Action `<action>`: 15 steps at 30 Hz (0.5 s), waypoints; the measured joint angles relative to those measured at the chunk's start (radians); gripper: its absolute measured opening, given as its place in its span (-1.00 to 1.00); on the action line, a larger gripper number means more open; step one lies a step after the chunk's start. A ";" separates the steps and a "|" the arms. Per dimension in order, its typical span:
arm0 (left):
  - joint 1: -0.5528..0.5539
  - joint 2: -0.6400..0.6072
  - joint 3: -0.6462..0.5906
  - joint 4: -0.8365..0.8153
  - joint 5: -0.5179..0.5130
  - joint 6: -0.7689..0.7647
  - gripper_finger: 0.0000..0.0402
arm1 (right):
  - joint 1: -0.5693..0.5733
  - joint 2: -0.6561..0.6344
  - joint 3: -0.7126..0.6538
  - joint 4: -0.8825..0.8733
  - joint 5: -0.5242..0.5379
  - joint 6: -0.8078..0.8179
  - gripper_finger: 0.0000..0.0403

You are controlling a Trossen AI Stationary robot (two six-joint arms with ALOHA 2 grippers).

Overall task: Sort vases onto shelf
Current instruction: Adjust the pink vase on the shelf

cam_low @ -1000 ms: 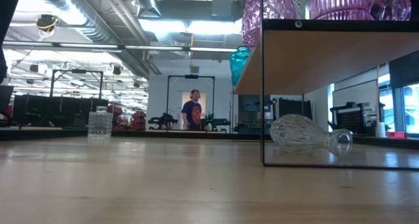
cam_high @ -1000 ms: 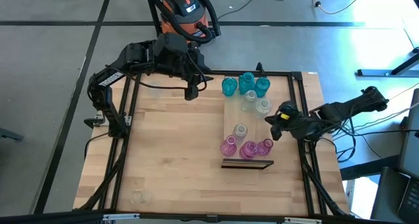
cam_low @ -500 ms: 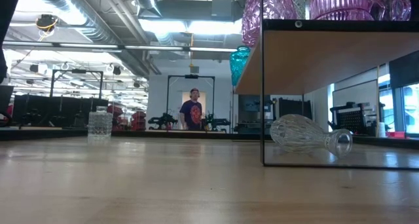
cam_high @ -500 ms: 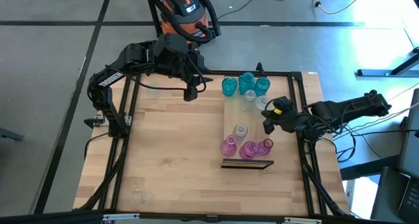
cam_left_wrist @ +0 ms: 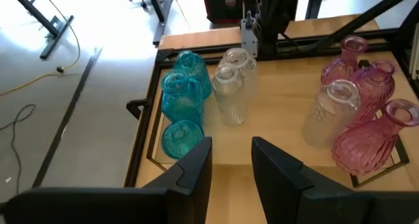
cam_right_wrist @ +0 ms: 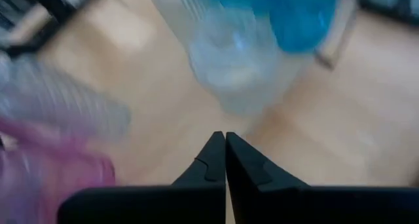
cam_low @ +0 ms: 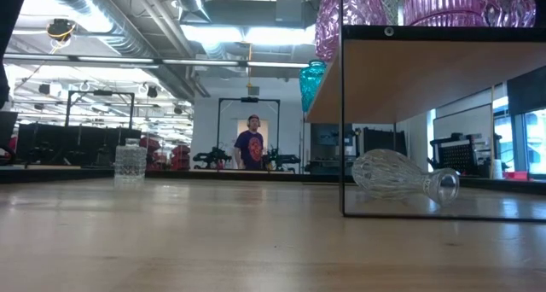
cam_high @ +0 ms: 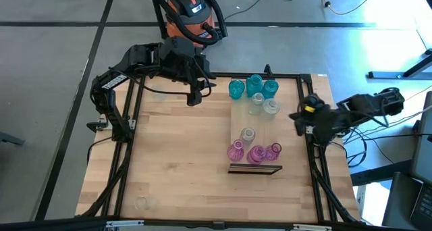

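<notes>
A: You see a wooden tabletop (cam_high: pixel 175 157) in a black frame, set in a workshop; in the low view a person (cam_low: pixel 250 147) stands far back in the room.

B: And the right gripper (cam_high: pixel 295 116)?

A: Its fingers (cam_right_wrist: pixel 211 160) are pressed together and hold nothing. It hangs at the table's right edge, just right of the shelf (cam_high: pixel 254 133). Half a second ago it reached in beside the clear vases; you now find it drawn back toward the right rail.

B: The left gripper (cam_high: pixel 192 100)?

A: It hovers over the far part of the table, left of the shelf. Its fingers (cam_left_wrist: pixel 196 168) stand a narrow gap apart with nothing between them, and its place matches the earlier frame.

B: What does the shelf carry?

A: At its far end, three teal vases (cam_high: pixel 252 86). Next to them, two clear vases (cam_high: pixel 264 106). Toward the near end, one more clear vase (cam_high: pixel 248 134), then three pink vases (cam_high: pixel 254 152) beside the dark edge (cam_high: pixel 254 169). All stand upright.

B: Anything off the shelf?

A: In the low view, a clear vase (cam_low: pixel 401 178) lies on its side under the shelf. A small clear glass (cam_high: pixel 141 203) stands at the table's near left corner.
</notes>
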State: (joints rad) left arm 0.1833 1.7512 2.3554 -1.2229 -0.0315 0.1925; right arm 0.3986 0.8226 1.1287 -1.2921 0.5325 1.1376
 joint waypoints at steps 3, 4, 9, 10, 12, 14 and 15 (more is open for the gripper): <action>0.014 0.000 0.000 -0.032 0.086 -0.004 -0.50 | 0.110 0.006 0.017 -0.112 -0.052 0.185 -1.00; 0.023 0.000 -0.008 -0.045 0.142 -0.016 -0.50 | 0.149 0.008 0.014 -0.127 -0.065 0.248 -1.00; 0.034 0.000 -0.142 -0.145 0.334 -0.119 -0.50 | 0.334 0.049 -0.008 -0.157 -0.090 0.503 -1.00; 0.025 0.000 -0.183 -0.158 0.369 -0.131 -0.50 | 0.365 0.060 -0.010 -0.164 -0.088 0.541 -1.00; -0.001 -0.002 -0.283 -0.144 0.472 -0.140 -0.50 | 0.425 0.084 -0.010 -0.172 -0.069 0.607 -1.00; -0.038 -0.002 -0.392 -0.108 0.556 -0.140 -0.50 | 0.472 0.103 -0.010 -0.168 -0.051 0.662 -1.00; -0.057 -0.002 -0.450 -0.073 0.573 -0.141 -0.50 | 0.493 0.115 -0.010 -0.167 -0.052 0.686 -1.00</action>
State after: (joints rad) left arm 0.1260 1.7496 1.9051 -1.2961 0.5419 0.0517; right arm 0.8919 0.9376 1.1187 -1.4592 0.4801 1.8240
